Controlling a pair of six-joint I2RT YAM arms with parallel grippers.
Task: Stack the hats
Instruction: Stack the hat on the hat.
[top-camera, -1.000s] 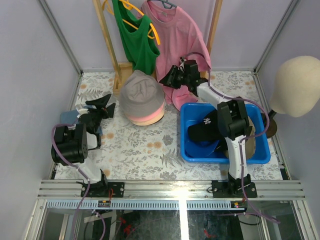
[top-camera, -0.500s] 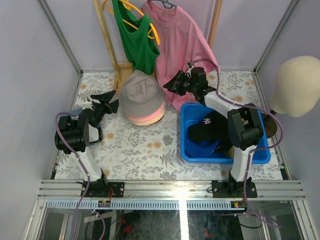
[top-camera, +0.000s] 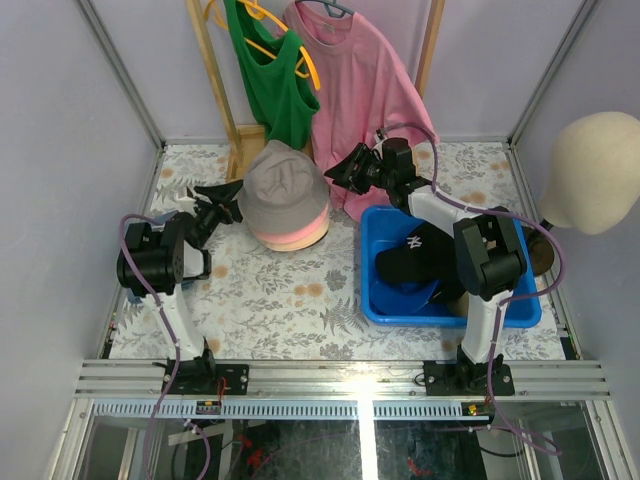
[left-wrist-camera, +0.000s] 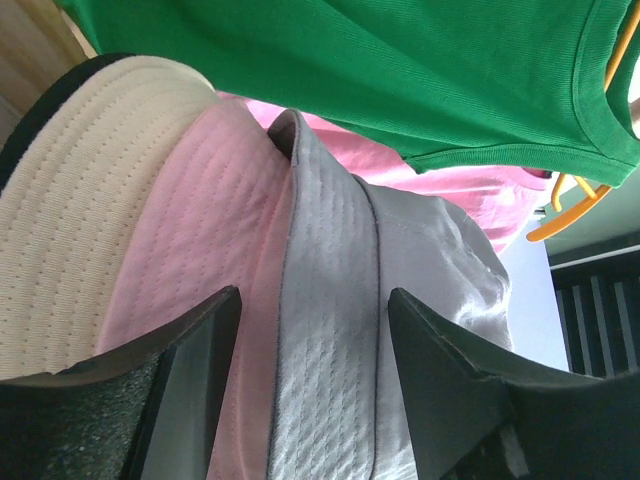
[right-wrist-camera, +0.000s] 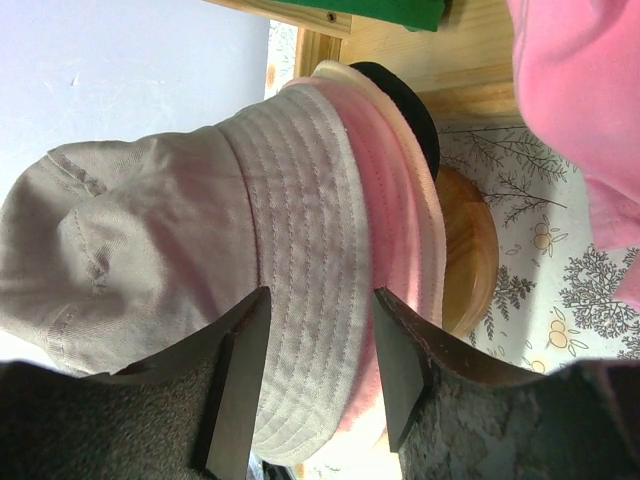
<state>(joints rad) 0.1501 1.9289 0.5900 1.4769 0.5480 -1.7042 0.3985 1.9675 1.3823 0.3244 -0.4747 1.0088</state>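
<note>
A stack of bucket hats stands at the back middle: a grey-taupe hat (top-camera: 285, 185) on top, a pink brim (top-camera: 300, 238) and a beige brim under it. My left gripper (top-camera: 230, 200) is open at the stack's left edge. In the left wrist view my gripper (left-wrist-camera: 310, 345) has the grey brim (left-wrist-camera: 330, 330) between its fingers, with pink (left-wrist-camera: 215, 250) and beige (left-wrist-camera: 80, 200) brims beside it. My right gripper (top-camera: 338, 172) is open at the stack's right side. In the right wrist view my gripper (right-wrist-camera: 318, 350) faces the grey hat (right-wrist-camera: 150, 230) and pink brim (right-wrist-camera: 400, 230). A black cap with a white logo (top-camera: 405, 262) lies in the blue bin (top-camera: 440, 315).
A wooden rack (top-camera: 215, 80) at the back holds a green shirt (top-camera: 270, 80) and a pink shirt (top-camera: 360, 90). A cream mannequin head (top-camera: 595, 170) stands at the right. A round wooden base (right-wrist-camera: 470, 250) lies under the stack. Other hats lie under the black cap in the bin.
My left gripper has moved right, closer to the stack's brims. My right gripper shifted slightly toward the front and rose a little. The hats have not moved.
</note>
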